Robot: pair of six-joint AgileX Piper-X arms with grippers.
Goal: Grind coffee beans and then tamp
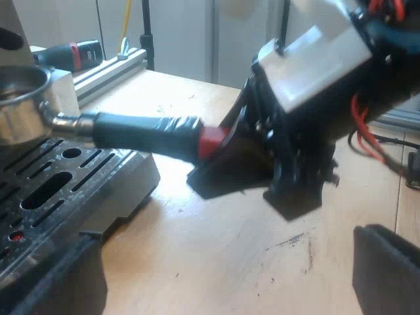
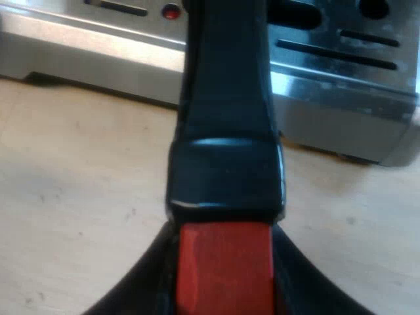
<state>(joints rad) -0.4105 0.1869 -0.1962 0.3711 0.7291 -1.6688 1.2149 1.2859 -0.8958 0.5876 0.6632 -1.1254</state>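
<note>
**benchrat:** Where's the holder sitting, and what's got hold of it?

**me:** The metal holder (image 1: 111,125) has its basket (image 1: 20,98) up at the espresso machine (image 2: 341,79). It hangs over the slotted drip tray (image 1: 52,190) with the open mouth facing up. I can't tell from here whether it's seated in anything, or whether there are grounds in it. My right gripper (image 2: 224,262) is clamped on the red end (image 1: 211,141) of the handle, with a black finger (image 2: 141,289) on each side pinching across it.

**benchrat:** And which way does it point from the gripper?

**me:** Dead ahead. In the right wrist view the handle (image 2: 226,98) runs straight away from the gripper toward the machine's front. So the long axis is in line with my reach, with the basket at the far end and the red end at mine. In the left wrist view it runs close to level from the machine out over the wooden table (image 1: 216,262), dipping a touch toward the red end.

**benchrat:** So what does the next move hang on?

**me:** My guess is that axis. Sliding in or out along the handle's own line should keep the basket level, while any roll at the wrist tips the mouth. The right arm is the one on it, so it's the right arm's job. The grip is out at the very tip of a long lever, and I reckon a small slip there would swing the basket a lot. I'd take it slow.
</note>
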